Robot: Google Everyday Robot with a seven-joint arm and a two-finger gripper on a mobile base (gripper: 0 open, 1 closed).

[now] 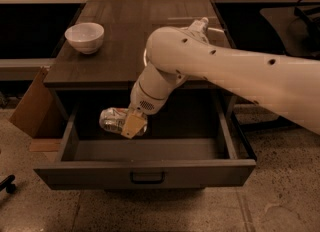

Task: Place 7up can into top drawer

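The 7up can (113,119) is a silvery dented can lying on its side, held in my gripper (131,124). The gripper is shut on the can's right end, with one tan finger (133,125) across it. Can and gripper hang inside the open top drawer (145,172), over its left half and just above the floor. The drawer is pulled far out, with a dark bar handle (147,178) at the middle of its front panel. My white arm (215,71) reaches in from the right, over the cabinet top.
A white bowl (84,37) sits at the back left of the dark wooden cabinet top (120,36). A clear plastic bottle (199,26) lies behind my arm. A cardboard box (31,103) leans at the cabinet's left side. A dark wheel (7,184) is at the left edge.
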